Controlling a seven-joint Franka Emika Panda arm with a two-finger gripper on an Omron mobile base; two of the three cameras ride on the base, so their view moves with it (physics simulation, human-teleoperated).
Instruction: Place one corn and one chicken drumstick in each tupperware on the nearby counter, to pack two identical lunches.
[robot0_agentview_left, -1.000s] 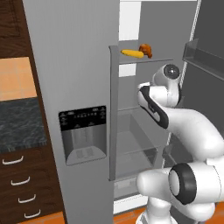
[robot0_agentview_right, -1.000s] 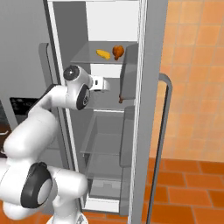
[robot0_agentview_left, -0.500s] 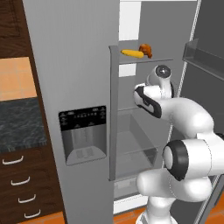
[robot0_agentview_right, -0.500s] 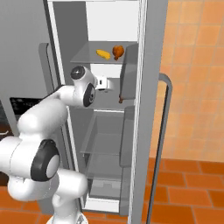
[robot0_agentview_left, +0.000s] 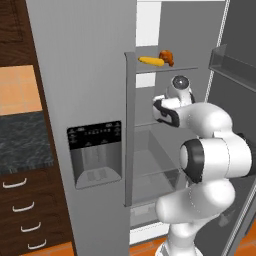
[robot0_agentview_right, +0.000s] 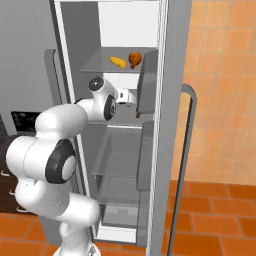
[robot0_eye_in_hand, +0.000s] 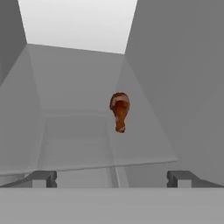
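Since the earlier frames the arm has folded in toward the open fridge (robot0_agentview_left: 85, 75), its elbow now bulking in the lower right of the left base view and the hand drawn up nearer the shelf; the fridge, shelf and food have not shifted. The fridge takes up most of both base views, its grey door with the dispenser panel at centre left of the left base view. A strip of speckled surface (robot0_agentview_left: 22, 142) over dark drawers sits at the left edge of that view.

In the upper middle of the left base view a glass shelf (robot0_agentview_left: 182, 68) carries a yellow-orange corn cob (robot0_agentview_left: 151, 61) with a brown drumstick (robot0_agentview_left: 167, 57) just beside it, to its right. The right base view shows the same pair in its upper middle, corn cob (robot0_agentview_right: 118, 62) left of drumstick (robot0_agentview_right: 134, 59).

The tool (robot0_eye_in_hand: 111, 178) stands with its fingertips (robot0_eye_in_hand: 43, 178) wide apart, holding nothing. In the hand view the drumstick (robot0_eye_in_hand: 120, 110) sits at centre, above and between the tips, well apart from them.
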